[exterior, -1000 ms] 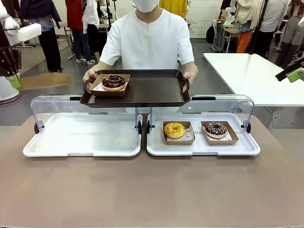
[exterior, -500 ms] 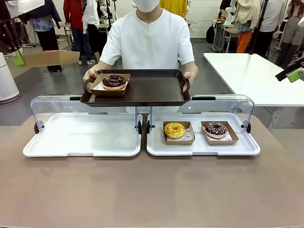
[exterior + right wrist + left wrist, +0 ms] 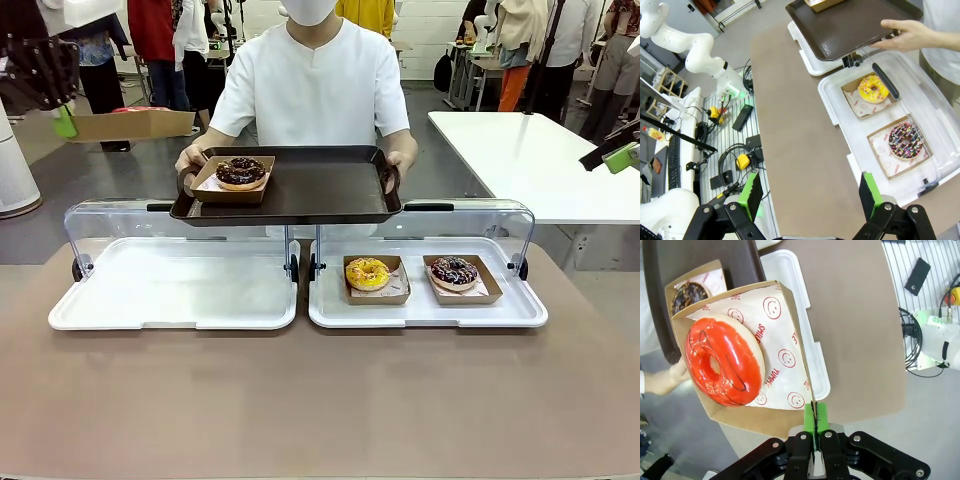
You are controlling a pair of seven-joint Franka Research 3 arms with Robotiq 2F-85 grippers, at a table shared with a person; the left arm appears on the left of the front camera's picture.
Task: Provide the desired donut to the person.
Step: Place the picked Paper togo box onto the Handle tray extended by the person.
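Red donut (image 3: 724, 360) in cardboard tray (image 3: 750, 420), rim within left end effector's (image 3: 815, 412) grip

I count four donuts — one red donut (image 3: 742, 355), one yellow donut (image 3: 354, 274), two chocolate donuts (image 3: 228, 174) (image 3: 443, 272) — four paper boxes (image 3: 785, 360), two white cases (image 3: 175, 318) (image 3: 430, 320), one brown tray (image 3: 320, 190).

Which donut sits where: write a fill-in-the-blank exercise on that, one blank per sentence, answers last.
1. The left end effector is shut on a cardboard tray holding a ____ glazed donut.
2. The person holds a dark serving tray carrying ____ chocolate donut.
3. In the front view, in the white case, the yellow donut lies to the picture's ____ of the sprinkled donut.
4. The right end effector has its jaws ____.
Answers: red; one; left; open.
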